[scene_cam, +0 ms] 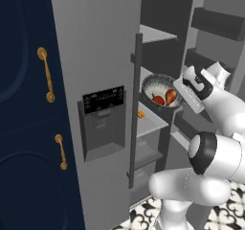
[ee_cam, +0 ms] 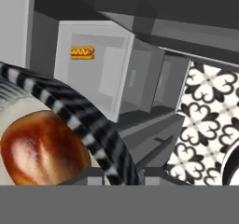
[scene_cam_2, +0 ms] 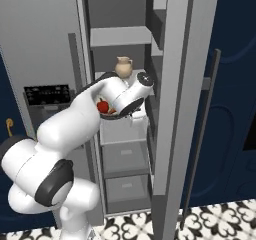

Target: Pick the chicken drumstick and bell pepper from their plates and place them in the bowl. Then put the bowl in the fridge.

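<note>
Grey bowl (scene_cam: 160,91) at fridge (scene_cam: 95,56) shelf edge, jaws hidden

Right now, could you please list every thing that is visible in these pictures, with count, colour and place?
fridge: one, grey, one door open, dispenser panel on the shut door.
bowl: one, dark grey, speckled inside, at a fridge shelf.
chicken drumstick: one, golden-brown, in the bowl.
bell pepper: one, red, in the bowl beside the drumstick.
jug: one, beige, on an upper shelf.
hot dog: one, orange, on a lower shelf.
cabinet handles: two, gold, on navy doors left of the fridge.
gripper: one, at the bowl's rim.
</note>
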